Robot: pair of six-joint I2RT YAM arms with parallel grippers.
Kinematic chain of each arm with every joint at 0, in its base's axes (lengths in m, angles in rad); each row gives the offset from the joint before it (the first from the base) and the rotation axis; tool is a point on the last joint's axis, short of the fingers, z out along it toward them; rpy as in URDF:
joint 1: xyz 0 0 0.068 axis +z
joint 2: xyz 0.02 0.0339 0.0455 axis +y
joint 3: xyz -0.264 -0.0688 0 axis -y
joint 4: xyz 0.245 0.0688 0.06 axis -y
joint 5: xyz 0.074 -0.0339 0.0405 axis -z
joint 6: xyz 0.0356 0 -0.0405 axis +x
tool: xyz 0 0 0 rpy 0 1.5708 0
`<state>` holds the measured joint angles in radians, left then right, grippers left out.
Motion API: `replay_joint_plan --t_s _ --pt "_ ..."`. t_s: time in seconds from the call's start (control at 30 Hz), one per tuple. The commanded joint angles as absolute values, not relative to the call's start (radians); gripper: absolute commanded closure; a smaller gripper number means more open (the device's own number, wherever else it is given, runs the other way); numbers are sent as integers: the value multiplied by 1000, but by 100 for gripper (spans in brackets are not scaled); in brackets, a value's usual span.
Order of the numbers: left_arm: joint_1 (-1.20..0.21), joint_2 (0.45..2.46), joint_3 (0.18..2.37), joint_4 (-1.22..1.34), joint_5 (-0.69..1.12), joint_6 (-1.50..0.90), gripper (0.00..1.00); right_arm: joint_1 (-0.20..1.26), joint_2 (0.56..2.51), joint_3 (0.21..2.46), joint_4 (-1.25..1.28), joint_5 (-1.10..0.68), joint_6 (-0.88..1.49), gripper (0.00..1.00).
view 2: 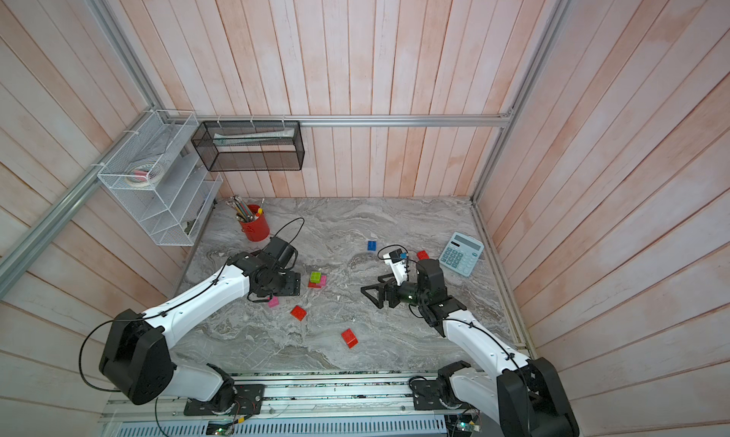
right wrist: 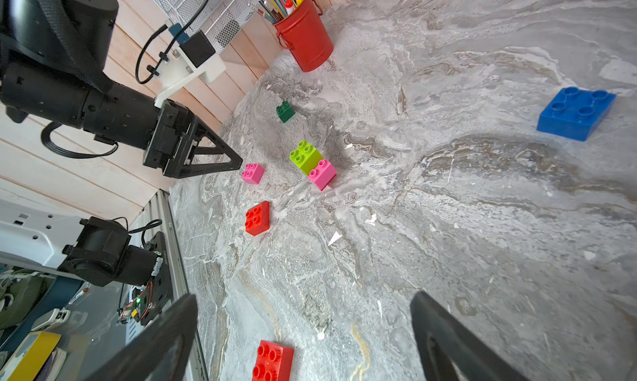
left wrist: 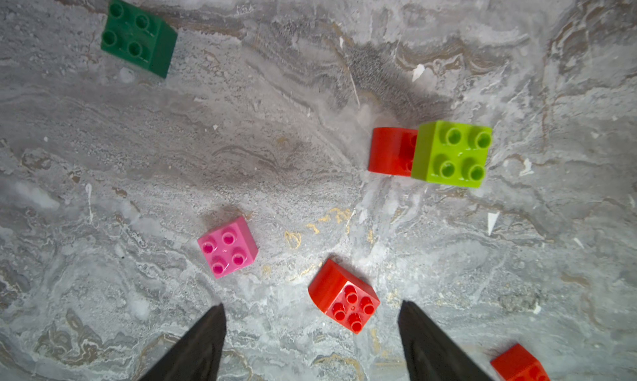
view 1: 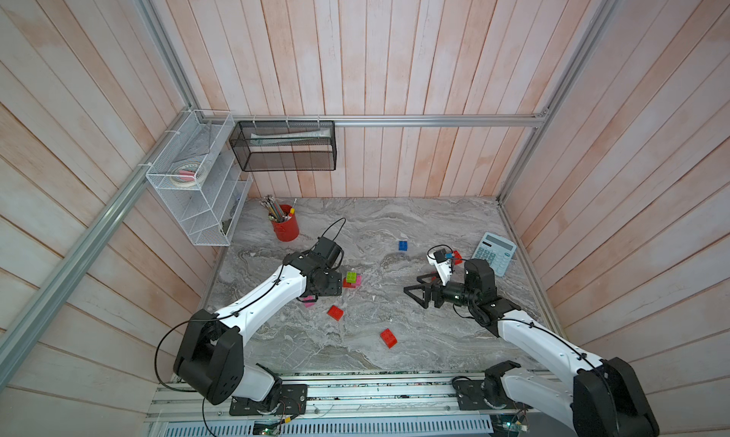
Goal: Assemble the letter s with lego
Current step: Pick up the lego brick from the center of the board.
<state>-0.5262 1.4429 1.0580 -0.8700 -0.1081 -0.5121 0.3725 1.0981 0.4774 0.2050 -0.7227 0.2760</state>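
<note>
Marble tabletop [view 1: 395, 225] held your bricks, scattered between the two arms. Your left gripper [left wrist: 312, 307] hung over them with its fingers spread wide and nothing between them. Only the dark tips showed in its wrist view, the rest being cut off. Just past those tips lay a red brick [left wrist: 344, 296] with one rounded side, and near it a loose pink brick [left wrist: 227, 246]. Farther on, a lime brick [left wrist: 451, 153] sat on a second red brick [left wrist: 391, 150] and covered part of it. The other pink brick [right wrist: 322, 172], touching the lime one, showed clearly only from the right wrist. You could not find the dark green brick [left wrist: 138, 36] in either top view, where the left arm covered that spot. A third red brick [view 1: 457, 256], by the calculator [view 1: 493, 253], was half hidden behind the right wrist camera. A blue brick [view 1: 402, 245] lay well apart. Your right gripper [right wrist: 301, 298] hovered wide open and empty
</note>
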Motion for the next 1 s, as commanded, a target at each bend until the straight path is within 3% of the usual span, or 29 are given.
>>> replay_joint_plan --t_s 0.0,0.4,0.67,0.97 --pt "-515 1411 1006 -835 -96 -569 18 394 1117 520 180 -694 262 2" --pt "-518 1366 898 -778 -75 -694 18 414 1134 522 153 -664 240 2" --pt "-489 1366 880 -821 -217 -793 18 416 1133 517 150 -653 241 2" --pt "-430 1396 819 -678 -212 -744 31 415 1138 515 157 -647 249 2"
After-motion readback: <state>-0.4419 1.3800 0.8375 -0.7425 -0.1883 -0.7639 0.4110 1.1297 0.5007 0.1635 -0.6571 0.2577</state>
